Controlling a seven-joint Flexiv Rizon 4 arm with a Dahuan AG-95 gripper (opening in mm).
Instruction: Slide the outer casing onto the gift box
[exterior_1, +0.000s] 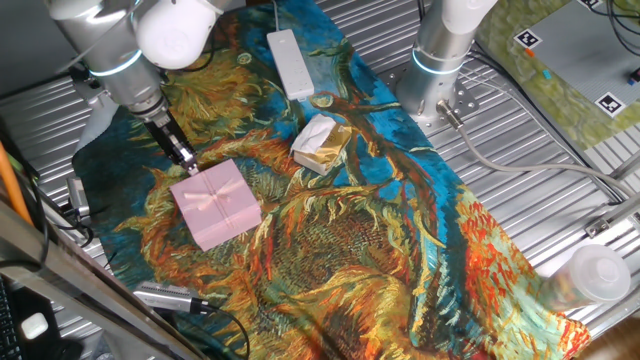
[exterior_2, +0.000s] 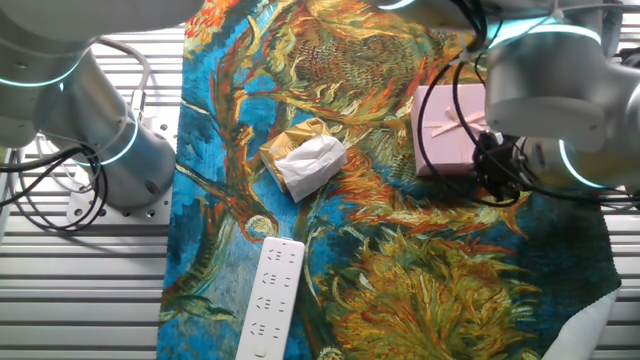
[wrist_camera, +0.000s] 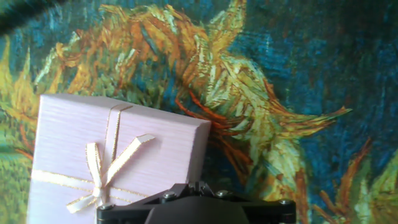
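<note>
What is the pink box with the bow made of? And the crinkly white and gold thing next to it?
The pink box looks like matte cardboard: its faces are flat, with faint fine lines and crisp folded edges. Its bow seems to be thin satin ribbon with a gold edge. The white and gold packet looks like shiny foil or wrapping paper, because it is crumpled and glints.

Opposed overhead views; close hand view

Robotics lab: ribbed metal table (exterior_1: 560, 200), tag markers (exterior_1: 527, 39), cables (exterior_1: 520, 165).
</note>
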